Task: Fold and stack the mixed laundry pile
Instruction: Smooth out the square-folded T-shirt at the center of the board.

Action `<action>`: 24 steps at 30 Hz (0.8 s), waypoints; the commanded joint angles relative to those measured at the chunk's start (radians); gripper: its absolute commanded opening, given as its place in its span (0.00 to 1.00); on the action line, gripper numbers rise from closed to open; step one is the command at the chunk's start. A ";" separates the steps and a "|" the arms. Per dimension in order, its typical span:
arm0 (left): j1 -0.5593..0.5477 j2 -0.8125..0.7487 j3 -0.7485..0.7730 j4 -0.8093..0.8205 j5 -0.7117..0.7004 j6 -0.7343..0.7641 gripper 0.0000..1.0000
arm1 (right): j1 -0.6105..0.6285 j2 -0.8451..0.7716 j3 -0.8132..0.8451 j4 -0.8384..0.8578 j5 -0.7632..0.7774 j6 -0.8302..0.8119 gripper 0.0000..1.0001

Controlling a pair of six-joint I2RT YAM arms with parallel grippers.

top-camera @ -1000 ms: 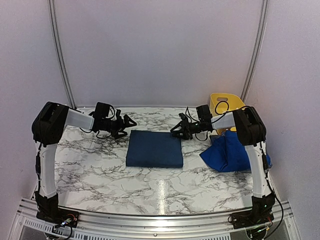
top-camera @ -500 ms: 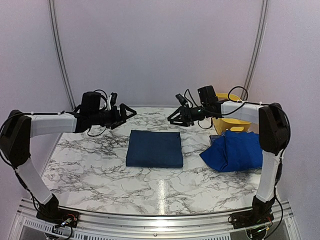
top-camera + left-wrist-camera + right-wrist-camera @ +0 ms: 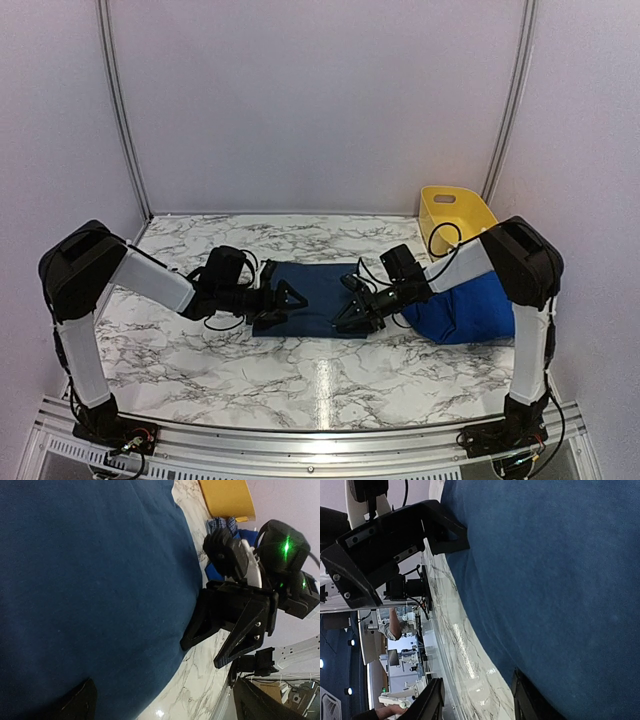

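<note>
The left gripper (image 3: pixel 288 300) is fully spread and set low over the left part of the folded dark denim-blue garment (image 3: pixel 310 280), which lies at the middle of the marble table (image 3: pixel 200 350). The right gripper (image 3: pixel 350 316) is partly spread at the garment's near right corner, with one finger over cloth and one over marble, and nothing is pinched.

The two tools are pointed at each other and stand near one another, so a collision could be caused if both are driven inward. If only a top layer is caught, the fold would be pulled open (the layers cannot be told apart here).

The royal-blue garment (image 3: pixel 470 310) is heaped just to the right, partly under the right arm, and could be dragged by it. A checked shirt (image 3: pixel 220 524) is barely seen beside it. The yellow tub (image 3: pixel 455 212) is set at the far right.
</note>
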 commanded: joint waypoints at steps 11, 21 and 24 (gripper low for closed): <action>-0.089 -0.260 0.148 -0.548 -0.495 0.603 0.99 | -0.127 -0.345 -0.030 -0.280 0.229 -0.097 0.48; -0.336 0.046 0.491 -0.612 -0.629 1.089 0.81 | -0.187 -0.442 -0.054 -0.325 0.353 -0.011 0.52; -0.373 0.133 0.559 -0.619 -0.615 1.140 0.72 | -0.198 -0.453 -0.080 -0.324 0.361 0.003 0.52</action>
